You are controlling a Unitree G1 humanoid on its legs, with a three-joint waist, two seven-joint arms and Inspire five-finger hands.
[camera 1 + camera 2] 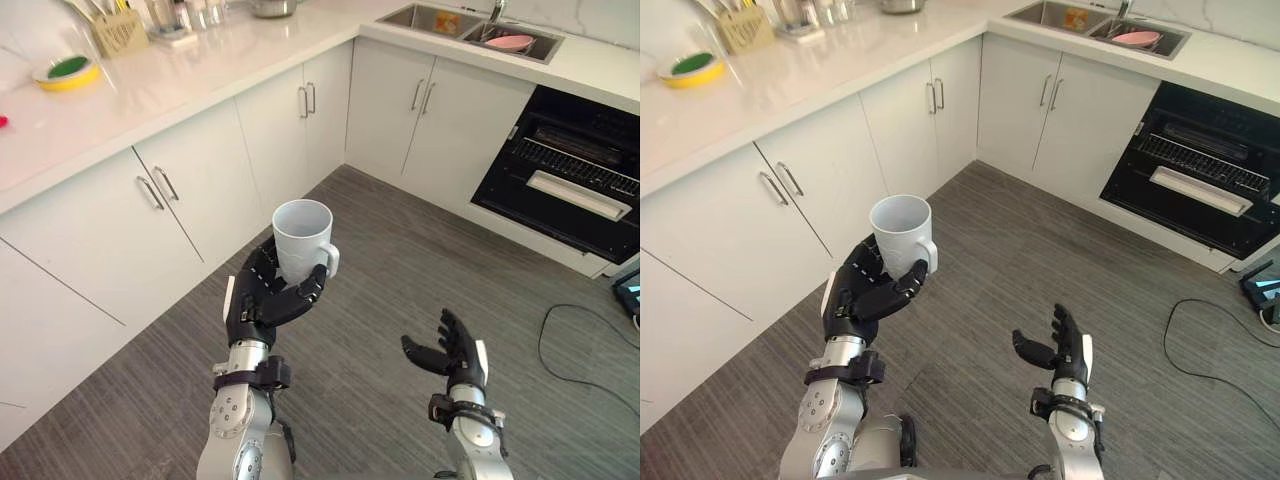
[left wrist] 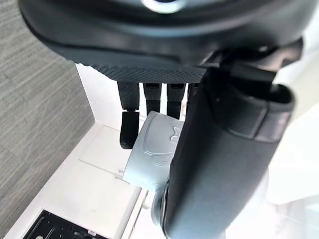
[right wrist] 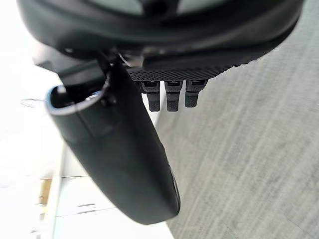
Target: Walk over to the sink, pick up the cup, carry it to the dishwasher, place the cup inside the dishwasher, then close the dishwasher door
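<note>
In curled left hand (image 1: 262, 300), upright cup (image 1: 302, 240)

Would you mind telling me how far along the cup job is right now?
Pickup looks done: the left hand has its fingers curled round the upright cup, away from the sink. The carry is in hand; the right hand is open. Left: placing it in the dishwasher, then shutting that.

One cup (image 1: 301, 240); two hands: left hand (image 1: 262, 300), right hand (image 1: 455, 350); one dishwasher (image 1: 575, 185); one sink (image 1: 545, 50); one pink dish (image 1: 510, 43); one yellow bowl (image 1: 67, 72).
</note>
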